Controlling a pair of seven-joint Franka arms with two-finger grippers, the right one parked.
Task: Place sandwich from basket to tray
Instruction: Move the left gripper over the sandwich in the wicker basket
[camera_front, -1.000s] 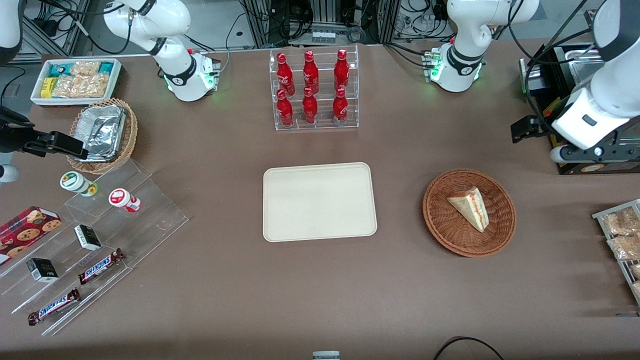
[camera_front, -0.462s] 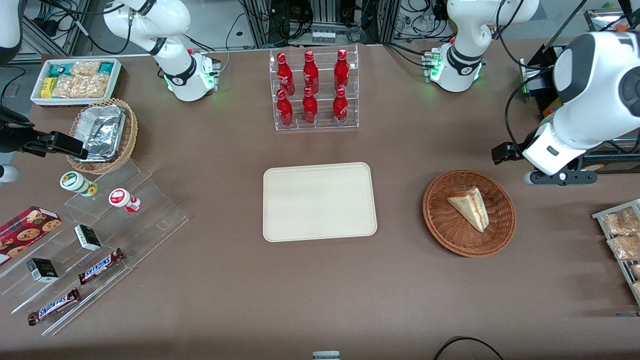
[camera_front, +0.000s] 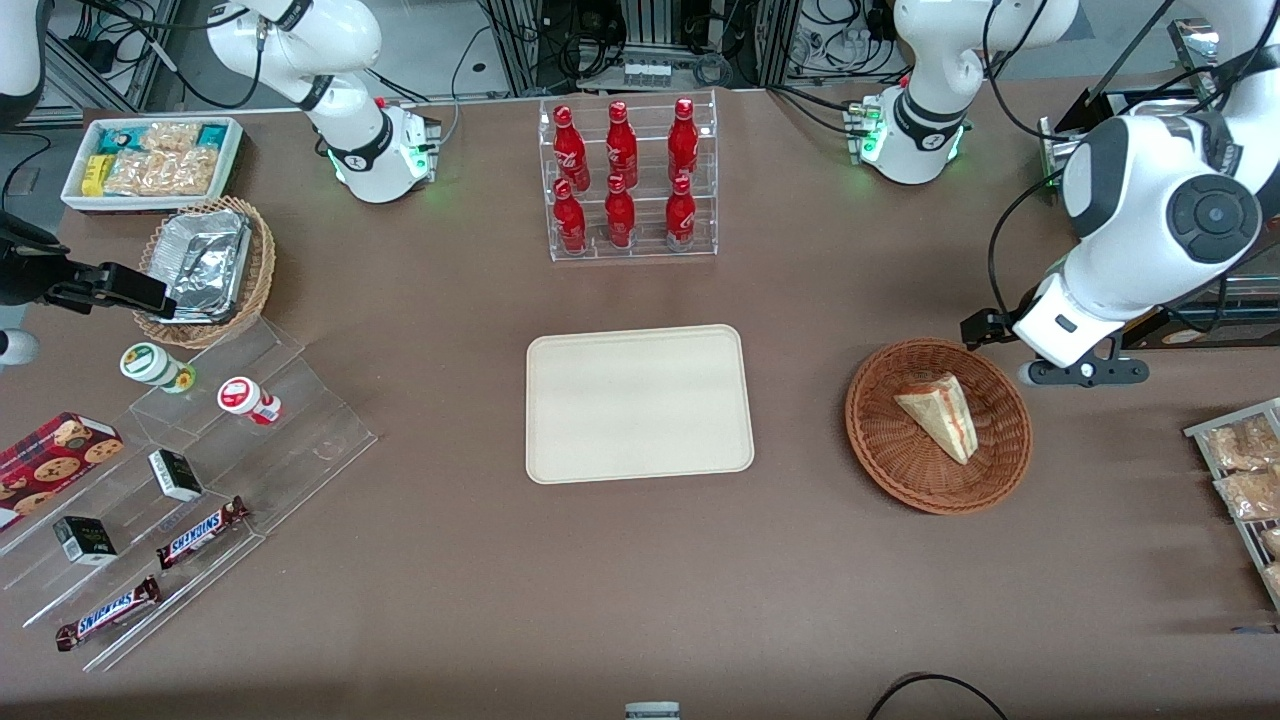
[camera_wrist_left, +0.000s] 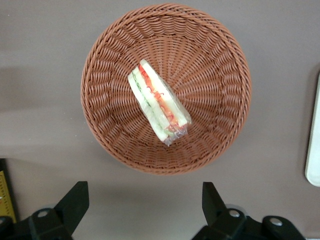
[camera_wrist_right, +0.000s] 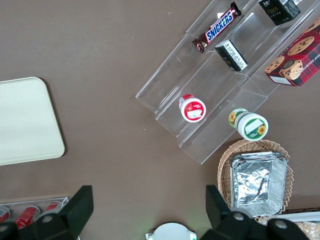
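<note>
Gripper (camera_wrist_left: 142, 202) aloft — jaws wide apart

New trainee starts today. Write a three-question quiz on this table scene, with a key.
1. True or false: the sandwich already lies on the tray.
2. The open gripper hangs: A) above the table beside the basket, B) inside the basket, C) over the tray.
3. Fill in: the rack farther from the front camera than the tray holds ___ red bottles.

Key
1. False: it lies in the basket, and the tray is bare.
2. A: its fingers are spread, with nothing between them.
3. Six.
</note>
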